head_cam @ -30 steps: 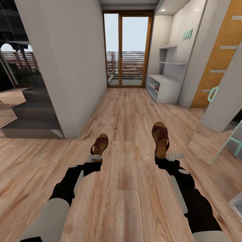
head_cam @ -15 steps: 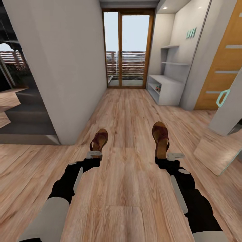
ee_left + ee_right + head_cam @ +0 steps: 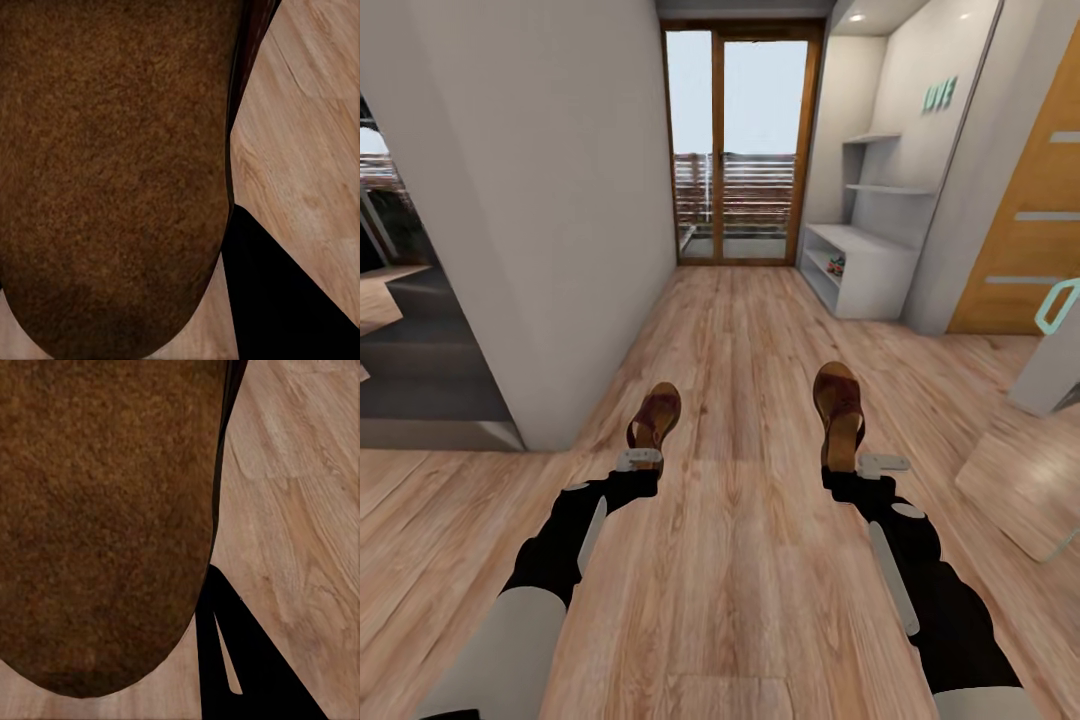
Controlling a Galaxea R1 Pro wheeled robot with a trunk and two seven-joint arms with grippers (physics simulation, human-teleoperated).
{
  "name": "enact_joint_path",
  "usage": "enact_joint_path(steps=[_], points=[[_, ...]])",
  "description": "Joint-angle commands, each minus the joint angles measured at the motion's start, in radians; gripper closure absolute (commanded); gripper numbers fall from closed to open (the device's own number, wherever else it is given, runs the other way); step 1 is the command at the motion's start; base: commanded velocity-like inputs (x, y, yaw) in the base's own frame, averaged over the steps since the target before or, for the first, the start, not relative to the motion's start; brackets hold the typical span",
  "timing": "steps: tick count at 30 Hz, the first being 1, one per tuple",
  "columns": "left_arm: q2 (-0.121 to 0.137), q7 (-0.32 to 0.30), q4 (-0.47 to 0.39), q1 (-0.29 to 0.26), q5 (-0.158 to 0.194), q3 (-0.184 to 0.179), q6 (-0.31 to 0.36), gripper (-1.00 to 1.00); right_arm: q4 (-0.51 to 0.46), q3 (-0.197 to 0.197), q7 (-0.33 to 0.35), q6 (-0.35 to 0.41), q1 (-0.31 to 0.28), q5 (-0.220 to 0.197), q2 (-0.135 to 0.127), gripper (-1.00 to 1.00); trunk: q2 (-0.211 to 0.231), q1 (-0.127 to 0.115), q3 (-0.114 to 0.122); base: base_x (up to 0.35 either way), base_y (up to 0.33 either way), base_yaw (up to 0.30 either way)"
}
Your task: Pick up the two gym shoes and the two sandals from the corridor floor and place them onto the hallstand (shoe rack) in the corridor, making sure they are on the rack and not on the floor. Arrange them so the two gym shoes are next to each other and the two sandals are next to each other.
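Across the last second our whole view has swung and crept forward down the corridor floor (image 3: 740, 330): the grey wall at the left has slid across the picture, and the hallstand (image 3: 865, 275) in the far right alcove now sits slightly larger and a little further right, so it is we who have moved, not the furniture. That puts us on the carrying leg toward the rack, with both sandals off the floor. Something colourful sits on its lower tier, too small to name. The left hand (image 3: 642, 455) is closed on the left sandal (image 3: 656, 416), held out ahead; the right hand (image 3: 847, 462) is closed on the right sandal (image 3: 839, 405), a little higher. Both have kept their place before us, so the grips look steady.
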Motion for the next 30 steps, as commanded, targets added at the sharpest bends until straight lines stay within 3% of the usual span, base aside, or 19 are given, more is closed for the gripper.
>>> enact_joint_path(steps=[1, 30], points=[[-0.002, -0.010, -0.002, 0.000, -0.012, 0.006, 0.004, 1.00, -0.001, 0.002, -0.009, 0.004, -0.001, -0.012, -0.001, 1.00, 0.000, 0.000, -0.001, 0.347, 0.000, 0.000], [-0.002, -0.012, -0.003, 0.000, -0.012, 0.006, 0.004, 1.00, -0.001, 0.003, -0.009, 0.004, -0.001, -0.012, -0.001, 1.00, 0.000, 0.000, 0.005, 0.347, 0.000, 0.000]])
